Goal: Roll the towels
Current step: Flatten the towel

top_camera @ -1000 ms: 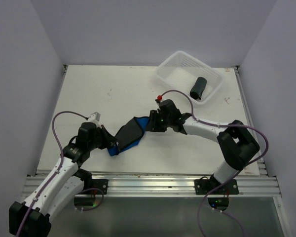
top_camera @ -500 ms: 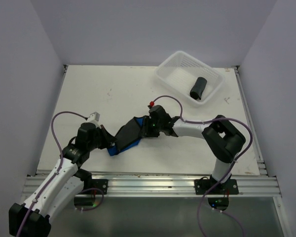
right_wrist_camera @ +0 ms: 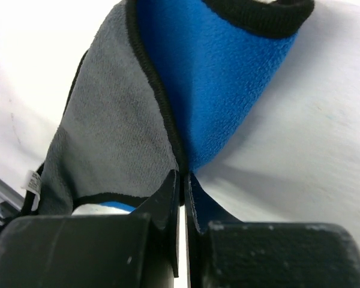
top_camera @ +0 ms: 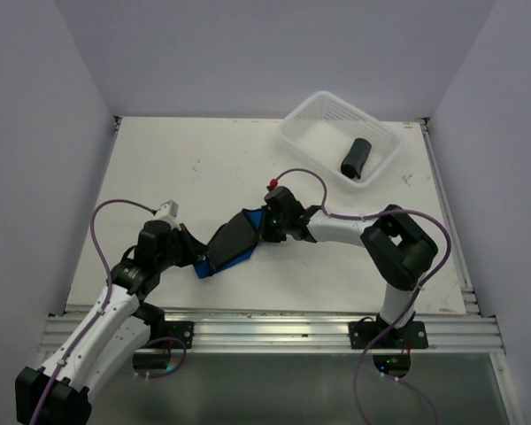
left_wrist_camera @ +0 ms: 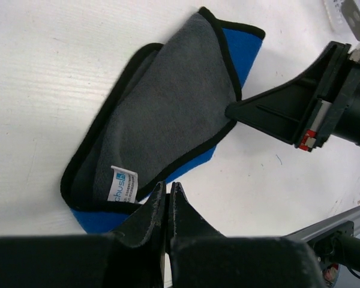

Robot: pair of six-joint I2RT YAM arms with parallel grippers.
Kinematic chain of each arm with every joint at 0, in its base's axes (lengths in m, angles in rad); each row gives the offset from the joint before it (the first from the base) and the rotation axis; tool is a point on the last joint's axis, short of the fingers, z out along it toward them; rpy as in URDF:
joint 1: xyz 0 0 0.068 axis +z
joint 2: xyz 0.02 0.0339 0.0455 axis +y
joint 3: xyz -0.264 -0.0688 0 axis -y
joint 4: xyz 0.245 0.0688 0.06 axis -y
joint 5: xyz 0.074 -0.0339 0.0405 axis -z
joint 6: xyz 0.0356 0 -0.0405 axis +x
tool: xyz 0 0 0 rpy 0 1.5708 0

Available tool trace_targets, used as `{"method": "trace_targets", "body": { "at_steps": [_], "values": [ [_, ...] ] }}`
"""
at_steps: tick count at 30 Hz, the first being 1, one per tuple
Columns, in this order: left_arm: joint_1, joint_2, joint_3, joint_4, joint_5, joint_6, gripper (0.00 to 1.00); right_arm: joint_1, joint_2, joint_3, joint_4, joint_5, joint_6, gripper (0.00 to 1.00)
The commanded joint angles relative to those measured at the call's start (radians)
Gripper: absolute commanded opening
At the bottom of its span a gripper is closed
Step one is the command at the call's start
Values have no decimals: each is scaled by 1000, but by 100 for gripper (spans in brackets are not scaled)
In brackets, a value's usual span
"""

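The blue towel [top_camera: 233,239] with black edging lies folded in the middle of the table, its grey side up [left_wrist_camera: 168,102]. My left gripper [top_camera: 197,258] is shut on its near-left edge, jaws pressed together at the black edging [left_wrist_camera: 167,187]. My right gripper [top_camera: 264,226] is shut on the towel's far-right edge, where grey meets blue [right_wrist_camera: 183,175]. The blue towel [right_wrist_camera: 222,66] rises ahead of those jaws. A second towel [top_camera: 355,158], dark and rolled, lies in the basket.
A white perforated basket [top_camera: 323,119] stands at the back right of the white table [top_camera: 177,168]. The right arm's elbow [top_camera: 407,248] bends over the right half. An aluminium rail [top_camera: 274,326] runs along the near edge.
The right arm slid left to the towel's far end and its jaws went from open to shut on the edge. The left arm and the basket stayed still.
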Motion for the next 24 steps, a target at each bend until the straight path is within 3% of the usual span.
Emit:
{"method": "trace_targets", "body": {
  "at_steps": [1, 6, 10, 14, 24],
  "values": [
    [-4, 14, 36, 43, -35, 25, 0, 4, -143, 46, -120, 74, -27, 0],
    [-4, 154, 179, 107, -101, 43, 0, -15, -336, 63, -279, 177, -95, 0],
    [-1, 353, 321, 167, -78, 57, 0, -85, -437, 86, -365, 163, -112, 0],
    [12, 458, 488, 198, -62, 68, 0, -189, -510, 61, -385, 97, -112, 0],
    [127, 678, 765, 214, 10, 48, 0, -409, -398, 262, -441, -70, -171, 0]
  ]
}}
